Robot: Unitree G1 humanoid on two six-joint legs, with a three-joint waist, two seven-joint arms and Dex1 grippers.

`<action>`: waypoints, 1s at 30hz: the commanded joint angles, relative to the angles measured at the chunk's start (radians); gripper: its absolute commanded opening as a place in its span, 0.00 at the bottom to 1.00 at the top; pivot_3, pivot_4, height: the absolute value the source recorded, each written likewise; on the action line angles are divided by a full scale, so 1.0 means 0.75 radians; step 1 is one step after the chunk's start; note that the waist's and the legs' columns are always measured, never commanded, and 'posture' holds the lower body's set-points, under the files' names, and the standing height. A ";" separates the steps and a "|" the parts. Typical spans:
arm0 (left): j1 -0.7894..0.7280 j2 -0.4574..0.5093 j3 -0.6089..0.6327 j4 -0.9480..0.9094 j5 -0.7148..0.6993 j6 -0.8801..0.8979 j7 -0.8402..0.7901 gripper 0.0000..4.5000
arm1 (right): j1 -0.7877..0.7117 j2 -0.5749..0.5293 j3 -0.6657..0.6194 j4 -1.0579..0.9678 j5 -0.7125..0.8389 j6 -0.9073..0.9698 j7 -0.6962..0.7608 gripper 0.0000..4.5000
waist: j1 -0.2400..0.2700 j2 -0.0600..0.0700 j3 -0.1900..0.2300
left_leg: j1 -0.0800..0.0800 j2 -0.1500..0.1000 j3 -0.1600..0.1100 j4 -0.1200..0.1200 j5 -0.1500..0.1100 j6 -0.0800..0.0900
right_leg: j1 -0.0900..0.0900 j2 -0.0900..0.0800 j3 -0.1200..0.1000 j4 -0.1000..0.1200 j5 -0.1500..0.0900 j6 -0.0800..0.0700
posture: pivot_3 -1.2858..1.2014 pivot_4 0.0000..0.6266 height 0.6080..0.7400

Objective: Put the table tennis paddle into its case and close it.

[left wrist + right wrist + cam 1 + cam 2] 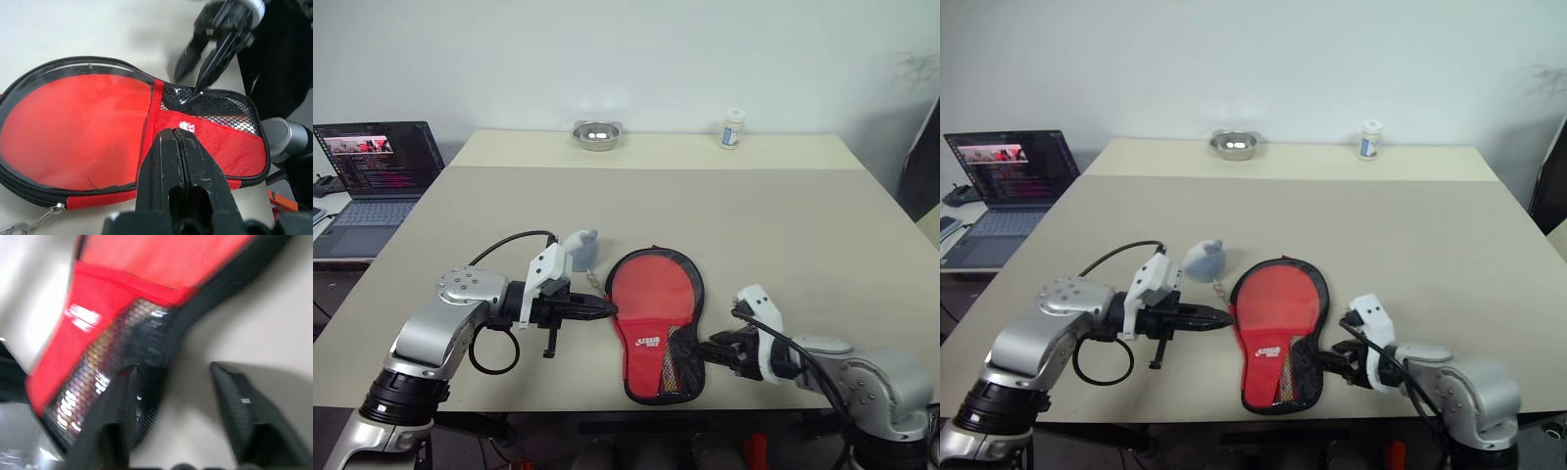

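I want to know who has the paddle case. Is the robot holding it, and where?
Nothing is held. The left gripper is shut beside the case, and the right gripper is open at its handle end.

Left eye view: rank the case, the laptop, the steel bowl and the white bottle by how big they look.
1. The case, largest.
2. The laptop, though it is cut off by the frame edge.
3. The steel bowl.
4. The white bottle, smallest.
The bowl and the bottle stand farthest away, so they may look undersized.

The case [655, 323] shows a glossy clear window over smooth red rubber, with black mesh and red cloth toward six o'clock. My left fingers [178, 171] are scuffed black plastic. The bench [783, 225] is smooth, matt beige; the bowl [596, 135] at twelve o'clock is shiny steel.
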 commanded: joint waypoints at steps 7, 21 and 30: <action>0.006 -0.024 0.072 0.006 -0.015 -0.010 0.115 0.00 | -0.320 -0.214 0.086 0.081 0.090 -0.513 0.301 0.99 | -0.006 0.000 0.000 | 0.001 0.002 0.000 0.000 0.000 0.000 | 0.000 0.003 0.000 0.001 0.000 0.000 | 0.52 0.24 1.00; -0.057 -0.021 0.292 0.065 -0.070 0.145 0.406 0.68 | -0.492 0.085 0.598 1.033 -0.448 -1.496 0.374 1.00 | 0.000 -0.002 0.000 | -0.002 0.000 -0.001 0.001 0.000 -0.001 | -0.001 0.001 -0.001 0.002 0.002 -0.009 | 0.52 0.24 1.00; -0.292 -0.034 0.199 0.550 0.155 -0.047 0.512 0.99 | -0.469 0.160 0.588 1.019 -0.446 -1.439 0.381 1.00 | -0.001 -0.002 0.000 | 0.000 0.003 -0.003 0.000 0.001 -0.003 | -0.001 0.003 -0.003 0.005 0.002 -0.010 | 0.52 0.24 1.00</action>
